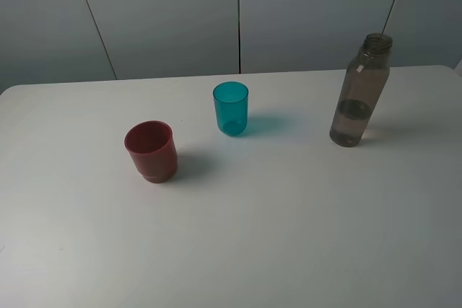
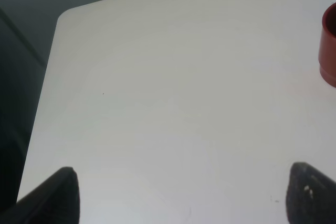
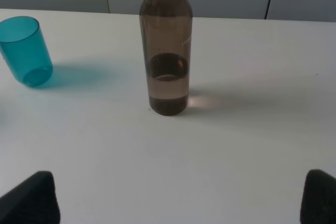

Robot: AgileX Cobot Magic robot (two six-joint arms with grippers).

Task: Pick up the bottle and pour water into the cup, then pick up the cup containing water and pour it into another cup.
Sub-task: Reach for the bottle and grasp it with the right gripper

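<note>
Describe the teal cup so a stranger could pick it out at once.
Three things stand on the white table. The teal cup is the middle one, red cup to its left, tall bottle to its right. It alone is see-through blue-green and slimmer than the red cup.

We see only a slice of the red cup (image 2: 329,45) in the left wrist view, cut off at the frame edge. The bottle (image 3: 166,51) loses its mouth the same way in the right wrist view. The left gripper (image 2: 184,199) and right gripper (image 3: 178,198) show us only blurred fingertips.
</note>
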